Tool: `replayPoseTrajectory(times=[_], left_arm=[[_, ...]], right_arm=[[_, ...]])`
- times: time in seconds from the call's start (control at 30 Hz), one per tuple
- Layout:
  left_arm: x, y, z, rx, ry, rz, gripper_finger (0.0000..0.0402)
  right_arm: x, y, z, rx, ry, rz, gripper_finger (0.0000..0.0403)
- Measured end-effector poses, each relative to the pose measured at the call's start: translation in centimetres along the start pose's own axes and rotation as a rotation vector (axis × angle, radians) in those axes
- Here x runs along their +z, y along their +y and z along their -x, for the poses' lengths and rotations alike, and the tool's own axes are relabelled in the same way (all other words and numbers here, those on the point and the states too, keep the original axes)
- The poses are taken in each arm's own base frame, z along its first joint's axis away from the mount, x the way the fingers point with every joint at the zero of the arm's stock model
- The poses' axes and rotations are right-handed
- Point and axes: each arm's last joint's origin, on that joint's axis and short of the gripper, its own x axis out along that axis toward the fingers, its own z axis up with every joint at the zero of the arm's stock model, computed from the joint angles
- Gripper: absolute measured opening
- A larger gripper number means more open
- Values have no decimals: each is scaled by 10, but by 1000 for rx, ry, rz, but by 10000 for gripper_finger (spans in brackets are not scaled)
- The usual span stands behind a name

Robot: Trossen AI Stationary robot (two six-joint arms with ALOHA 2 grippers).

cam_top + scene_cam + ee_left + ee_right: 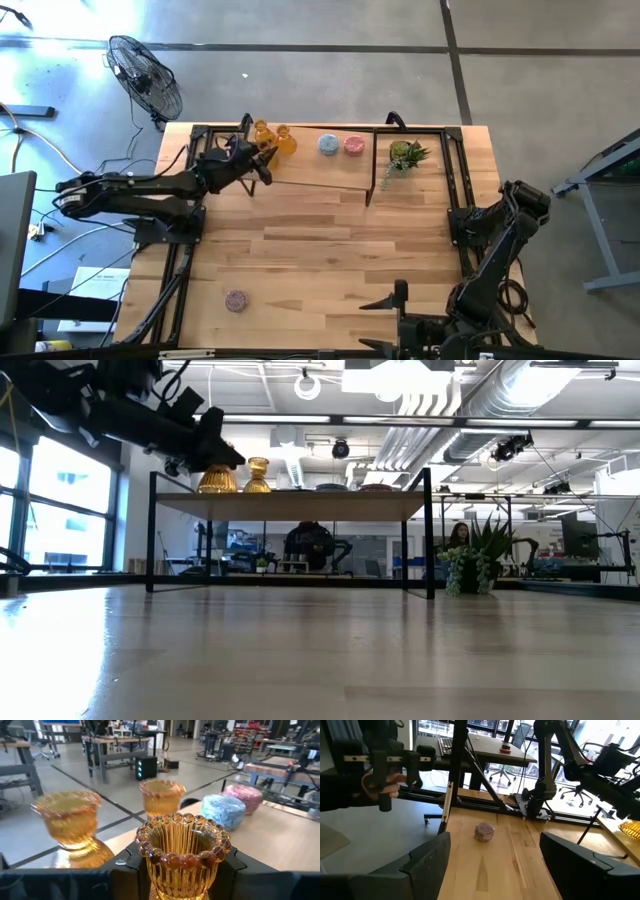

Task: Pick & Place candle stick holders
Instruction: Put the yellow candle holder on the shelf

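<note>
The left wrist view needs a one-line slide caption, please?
Left gripper holds an amber holder beside two more, with blue and pink ones beyond.

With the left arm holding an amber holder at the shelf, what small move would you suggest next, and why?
Probably lower it onto the shelf and release. The left end effector grips the third amber holder beside the two amber ones already there, so placing completes that row.
</note>
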Motion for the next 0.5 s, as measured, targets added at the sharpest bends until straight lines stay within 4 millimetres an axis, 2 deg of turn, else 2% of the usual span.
replayPoseTrajectory(times=[0.23,0.5], left_arm=[[-5,0,-4,36,23,14,191],[3,-4,-3,-77,-48,37,199]], right_arm=[[0,0,0,-1,0,1,302],[-3,-1,0,-12,17,8,302]])
